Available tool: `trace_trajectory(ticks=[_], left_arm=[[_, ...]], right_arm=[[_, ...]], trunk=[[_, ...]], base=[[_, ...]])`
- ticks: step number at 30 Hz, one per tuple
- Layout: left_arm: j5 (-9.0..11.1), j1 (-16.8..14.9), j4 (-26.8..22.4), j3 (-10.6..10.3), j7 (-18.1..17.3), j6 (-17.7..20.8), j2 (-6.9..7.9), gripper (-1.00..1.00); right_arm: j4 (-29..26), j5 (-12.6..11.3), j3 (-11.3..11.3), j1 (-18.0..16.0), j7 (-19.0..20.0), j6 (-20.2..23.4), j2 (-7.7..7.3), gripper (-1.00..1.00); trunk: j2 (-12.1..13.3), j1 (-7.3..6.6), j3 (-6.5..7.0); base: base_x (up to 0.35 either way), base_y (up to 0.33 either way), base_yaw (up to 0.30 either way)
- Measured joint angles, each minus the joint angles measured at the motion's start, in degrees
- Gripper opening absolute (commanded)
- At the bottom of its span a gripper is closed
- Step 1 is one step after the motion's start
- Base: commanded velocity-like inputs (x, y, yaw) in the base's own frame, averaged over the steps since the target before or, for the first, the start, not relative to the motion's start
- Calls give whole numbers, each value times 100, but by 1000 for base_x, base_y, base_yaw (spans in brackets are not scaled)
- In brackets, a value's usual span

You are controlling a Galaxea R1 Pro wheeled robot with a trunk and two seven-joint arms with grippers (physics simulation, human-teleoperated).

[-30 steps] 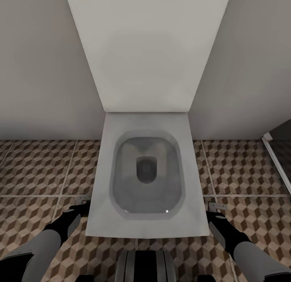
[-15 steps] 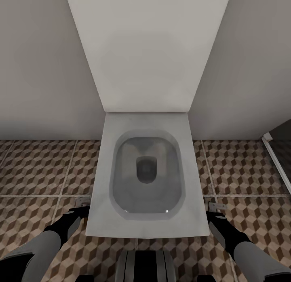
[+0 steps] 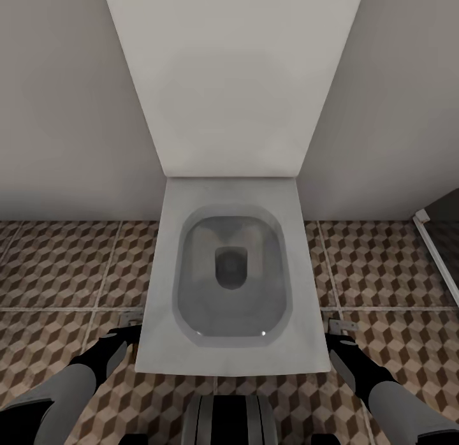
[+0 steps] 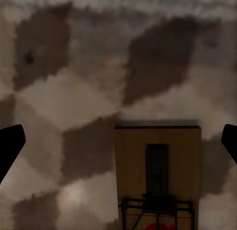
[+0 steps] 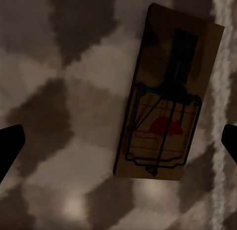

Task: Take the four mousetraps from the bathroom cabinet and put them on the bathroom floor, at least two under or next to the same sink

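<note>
White toilet (image 3: 233,285) dead ahead on cube-patterned floor (image 3: 57,266); mousetraps (image 3: 131,317) (image 3: 342,326) flanking it, beneath spread-open left gripper (image 3: 125,333) and right gripper (image 3: 336,340) (both empty).

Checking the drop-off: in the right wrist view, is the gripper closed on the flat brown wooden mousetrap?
No: the flat brown wooden mousetrap lies free on the cube-patterned tile floor, with the right gripper fingertips spread wide at both picture edges.

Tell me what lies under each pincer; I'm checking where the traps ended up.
Under the left pincer a mousetrap lies flat on the cube-patterned floor tile, its lower end cut off. Under the right pincer another mousetrap lies flat on the tile. What the boards cover is hidden.
</note>
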Motion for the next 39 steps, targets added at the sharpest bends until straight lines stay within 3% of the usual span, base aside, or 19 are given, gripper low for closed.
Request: trace_trajectory(ticks=[39], left_arm=[[-7,11,-166,-9,-86,-515,-23,100]], right_arm=[[0,8,0,0,0,0,-2,100]], trunk=[[0,0,0]], base=[[0,0,0]])
